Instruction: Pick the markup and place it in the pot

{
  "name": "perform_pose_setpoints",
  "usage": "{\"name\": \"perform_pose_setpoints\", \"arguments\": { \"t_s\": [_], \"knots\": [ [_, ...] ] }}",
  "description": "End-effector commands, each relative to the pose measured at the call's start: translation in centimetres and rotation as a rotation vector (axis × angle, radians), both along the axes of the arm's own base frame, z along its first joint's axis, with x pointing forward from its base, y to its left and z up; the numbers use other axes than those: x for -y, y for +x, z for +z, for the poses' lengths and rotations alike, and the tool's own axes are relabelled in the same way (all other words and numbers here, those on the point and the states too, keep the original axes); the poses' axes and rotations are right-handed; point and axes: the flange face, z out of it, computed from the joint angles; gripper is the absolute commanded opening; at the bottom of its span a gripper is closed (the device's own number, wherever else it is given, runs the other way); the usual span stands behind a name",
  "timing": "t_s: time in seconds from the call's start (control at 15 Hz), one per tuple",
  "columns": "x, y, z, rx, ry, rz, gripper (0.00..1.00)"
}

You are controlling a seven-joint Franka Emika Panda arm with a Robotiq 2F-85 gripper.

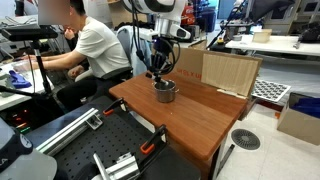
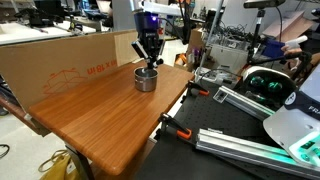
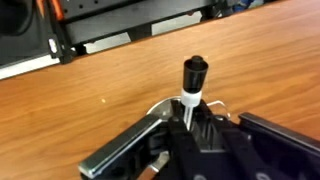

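Wooden tabletop [image 1: 200, 115] in a crowded lab, with a seated person [image 1: 95, 45] at the next bench and a light cardboard box [image 1: 230, 72] at the far edge.

Jaws: in the wrist view the gripper [image 3: 190, 118] is closed narrowly on the marker [image 3: 193, 72]. The pen's dark end projects well past the fingertips and a pale collar shows just above the grip. The hold appears firm, though the contact faces themselves are hidden.

Position: in both exterior views the gripper [image 1: 160, 68] [image 2: 147, 55] hangs directly over the pot [image 1: 164, 91] [image 2: 146, 79], close above its rim. The pen points downward toward the opening. A shiny curved edge beside the fingers in the wrist view is probably the pot's rim. Whether the pen tip is already below the rim cannot be told.

Assessment: the step in hand is the release into the pot.

Recommendations:
- Keep the pen centred over the opening, since it is about as long as the pot is wide.
- Lower until the tip is inside the wall before opening, so that the pen cannot bounce out.
- Open the jaws slowly and retract straight up, clear of the short side handles.
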Motion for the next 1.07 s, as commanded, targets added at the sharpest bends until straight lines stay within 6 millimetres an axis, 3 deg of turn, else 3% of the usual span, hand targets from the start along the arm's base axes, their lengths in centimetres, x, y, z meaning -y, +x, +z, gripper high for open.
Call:
{"name": "perform_pose_setpoints", "arguments": {
  "t_s": [0.0, 0.33, 0.4, 0.53, 0.93, 1.0],
  "knots": [
    [-0.1, 1.4, -1.3, -0.041, -0.008, -0.027, 0.05],
    [0.0, 3.4, -3.4, -0.08, -0.031, -0.072, 0.05],
    [0.0, 3.7, -3.8, -0.078, -0.035, -0.071, 0.47],
    [0.0, 4.2, -4.0, -0.093, -0.048, -0.074, 0.55],
    [-0.1, 5.1, -4.0, -0.127, -0.054, -0.079, 0.98],
    [0.0, 5.0, -3.9, -0.131, -0.052, -0.078, 1.0]
  ]
}}
